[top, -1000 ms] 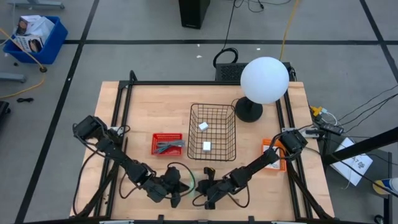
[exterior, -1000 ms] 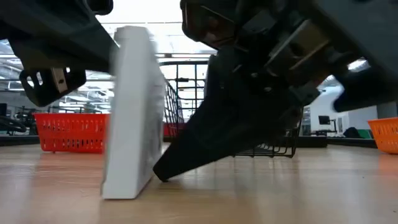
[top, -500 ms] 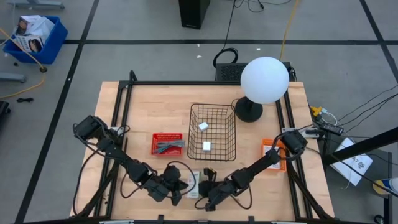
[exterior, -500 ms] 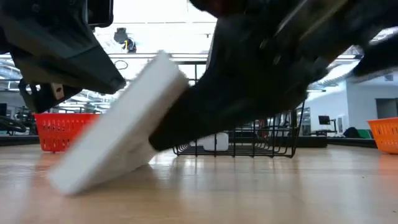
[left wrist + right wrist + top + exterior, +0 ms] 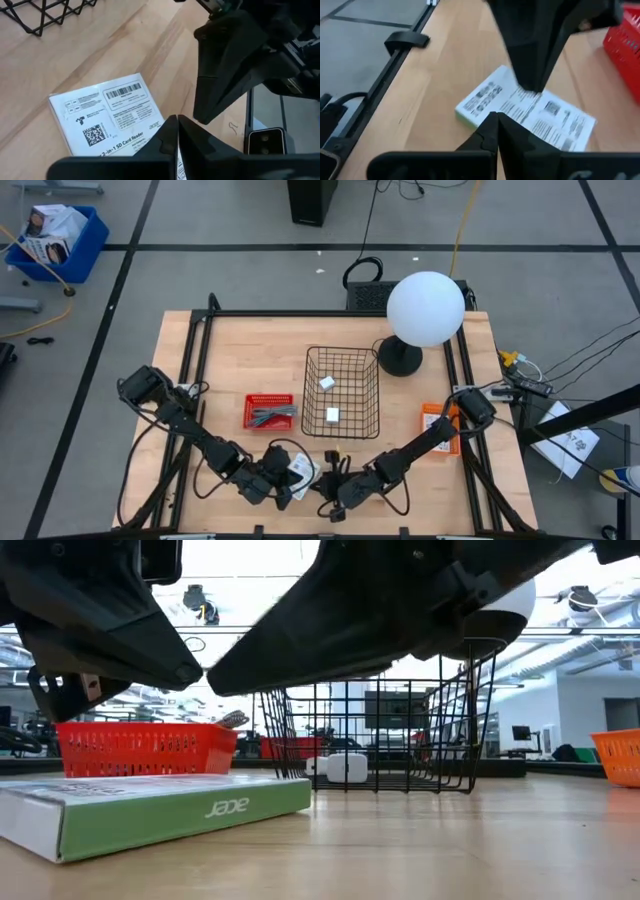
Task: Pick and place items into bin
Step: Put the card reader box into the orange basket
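Note:
A flat white box (image 5: 300, 470) with a green side and printed labels lies on its broad face on the table near the front edge; it also shows in the low view (image 5: 150, 815) and in both wrist views (image 5: 107, 112) (image 5: 525, 112). My left gripper (image 5: 284, 487) is shut, its tips (image 5: 185, 670) just above the box's left part. My right gripper (image 5: 328, 488) is shut too, its tips (image 5: 215, 680) above the box from the right. Neither touches it. Two small white blocks (image 5: 327, 383) (image 5: 333, 416) lie on the floor of the black wire basket (image 5: 312, 395).
A red basket (image 5: 270, 410) holding grey pieces stands left of the wire basket. An orange bin (image 5: 440, 430) sits at the right edge and a white globe lamp (image 5: 425, 308) at the far right.
The white box, which stood upright on one edge, has tipped over toward the table's left and now lies flat. My right gripper, whose shut tips were low at the box's foot, has risen clear of the box.

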